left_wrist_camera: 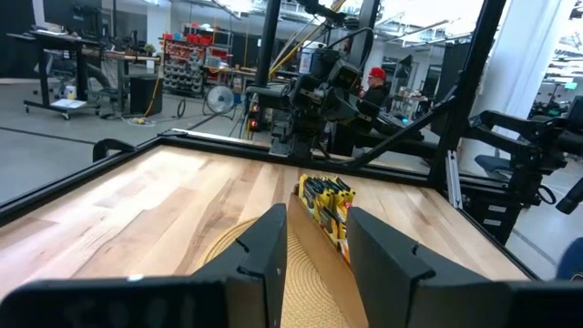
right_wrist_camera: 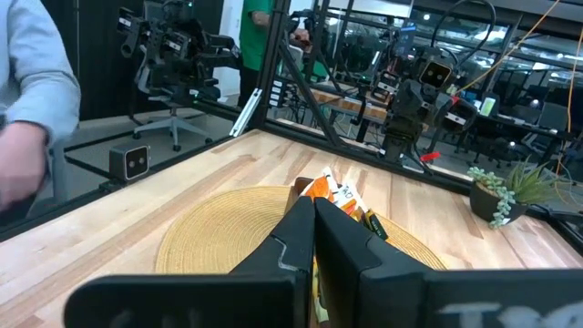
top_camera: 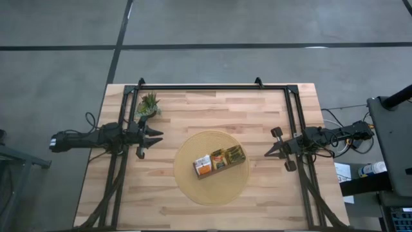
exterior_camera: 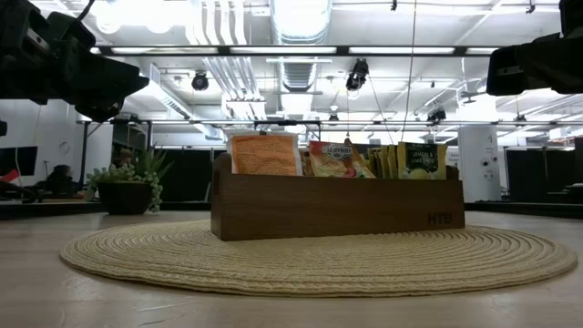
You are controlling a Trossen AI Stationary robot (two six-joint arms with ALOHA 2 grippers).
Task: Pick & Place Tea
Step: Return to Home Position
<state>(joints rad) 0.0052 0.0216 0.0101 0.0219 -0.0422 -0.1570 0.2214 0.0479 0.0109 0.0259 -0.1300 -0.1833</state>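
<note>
Tea sachets [top_camera: 219, 160] stand upright in a dark wooden tray [exterior_camera: 337, 208]: orange ones [exterior_camera: 264, 154] at one end, yellow-green ones [exterior_camera: 421, 159] at the other. The tray rests on a round woven mat [top_camera: 212, 191] at the table's middle. My left gripper [top_camera: 154, 141] hovers open left of the mat, its fingers pointing level toward the tray [left_wrist_camera: 321, 211]. My right gripper [top_camera: 267, 153] hovers shut right of the mat, also aimed at the tray [right_wrist_camera: 330, 193]. Nothing is between the fingers of either.
A small spiky potted plant [top_camera: 148, 105] stands at the far left of the table, close to my left arm. A black frame [top_camera: 212, 87] runs along the far and side edges. In the right wrist view a person's grey sleeve [right_wrist_camera: 32, 91] shows beyond the table.
</note>
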